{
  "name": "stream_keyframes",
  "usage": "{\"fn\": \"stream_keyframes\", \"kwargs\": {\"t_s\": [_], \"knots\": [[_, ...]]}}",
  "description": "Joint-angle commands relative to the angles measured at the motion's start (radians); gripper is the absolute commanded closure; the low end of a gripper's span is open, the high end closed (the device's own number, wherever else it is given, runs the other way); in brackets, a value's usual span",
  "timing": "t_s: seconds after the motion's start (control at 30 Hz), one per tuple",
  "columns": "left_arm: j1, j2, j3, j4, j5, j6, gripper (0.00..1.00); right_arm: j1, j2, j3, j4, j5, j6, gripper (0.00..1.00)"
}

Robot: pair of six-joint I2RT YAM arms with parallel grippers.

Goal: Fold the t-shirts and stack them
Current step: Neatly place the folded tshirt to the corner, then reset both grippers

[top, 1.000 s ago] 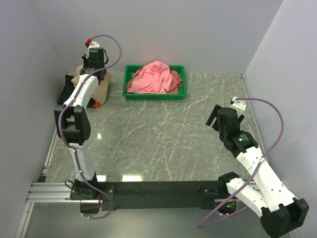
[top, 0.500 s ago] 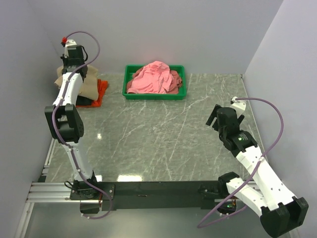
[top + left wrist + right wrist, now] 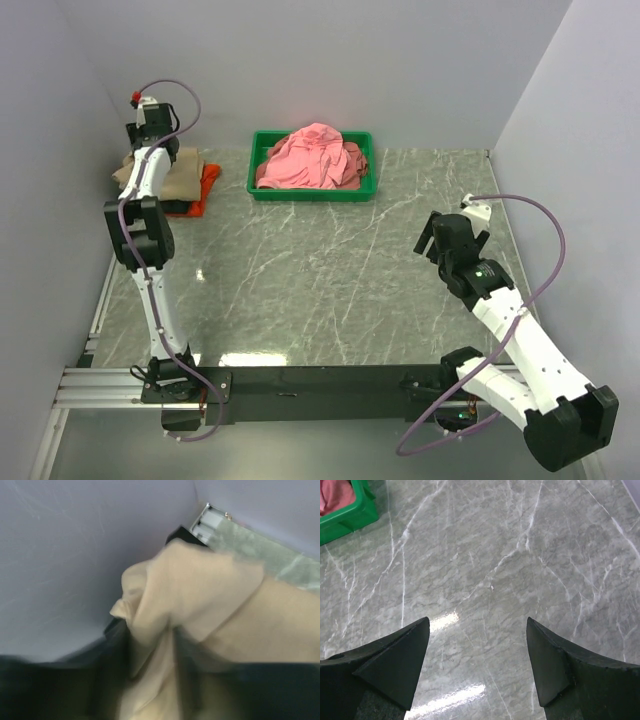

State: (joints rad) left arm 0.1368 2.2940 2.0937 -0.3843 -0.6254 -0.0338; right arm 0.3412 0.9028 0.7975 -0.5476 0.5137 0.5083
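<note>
At far left, crumpled tan t-shirt (image 3: 182, 172)

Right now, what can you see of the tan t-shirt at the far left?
The tan t-shirt is soft beige cloth, folded and rumpled. It lies by the left wall, on top of an orange t-shirt and black cloth. The left gripper is down on it, with a fold between its blurred fingers; whether it grips, I cannot tell.

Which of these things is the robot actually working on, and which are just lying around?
Part of the job: tan tee, far left; orange tee under it; pink tees, in a heap.
Just there: green tray holding the pink tees; table.
</note>
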Motion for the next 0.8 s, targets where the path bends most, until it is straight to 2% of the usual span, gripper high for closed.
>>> {"fn": "stream_keyframes", "kwargs": {"t_s": [0.0, 0.03, 0.07, 0.13, 0.23, 0.4, 0.53, 0.6, 0.7, 0.73, 0.77], "knots": [[0.009, 0.018, 0.112, 0.015, -0.080, -0.017, 0.35, -0.008, 0.002, 0.032, -0.003, 0.036, 0.015, 0.16], [0.009, 0.019, 0.136, 0.012, -0.135, -0.021, 0.15, -0.007, 0.005, 0.038, -0.009, 0.032, 0.015, 0.16], [0.009, 0.013, 0.140, 0.009, -0.148, -0.031, 0.01, -0.008, 0.007, 0.042, -0.011, 0.029, 0.015, 0.16], [0.009, -0.025, 0.121, 0.021, -0.172, -0.047, 0.01, -0.007, 0.013, 0.049, -0.018, 0.013, 0.015, 0.16], [0.009, -0.076, 0.120, -0.030, -0.126, -0.098, 0.01, -0.008, 0.013, 0.060, -0.023, -0.003, 0.015, 0.15], [0.003, -0.238, 0.065, -0.073, 0.079, -0.236, 0.01, -0.007, -0.024, 0.051, -0.015, -0.040, 0.019, 0.15], [-0.031, -0.350, 0.005, -0.126, 0.157, -0.366, 0.01, -0.008, -0.074, 0.045, -0.023, -0.043, 0.025, 0.14], [-0.087, -0.431, -0.039, -0.166, 0.167, -0.438, 0.01, -0.008, -0.094, 0.034, -0.025, -0.044, 0.030, 0.15], [-0.216, -0.597, -0.248, -0.153, 0.122, -0.554, 0.01, -0.008, -0.131, 0.020, -0.018, -0.056, 0.033, 0.15], [-0.250, -0.646, -0.397, -0.124, 0.147, -0.563, 0.01, -0.008, -0.140, 0.017, -0.021, -0.058, 0.033, 0.15], [-0.322, -0.742, -0.469, -0.098, 0.136, -0.593, 0.01, -0.008, -0.146, 0.014, -0.023, -0.058, 0.033, 0.14]]}}
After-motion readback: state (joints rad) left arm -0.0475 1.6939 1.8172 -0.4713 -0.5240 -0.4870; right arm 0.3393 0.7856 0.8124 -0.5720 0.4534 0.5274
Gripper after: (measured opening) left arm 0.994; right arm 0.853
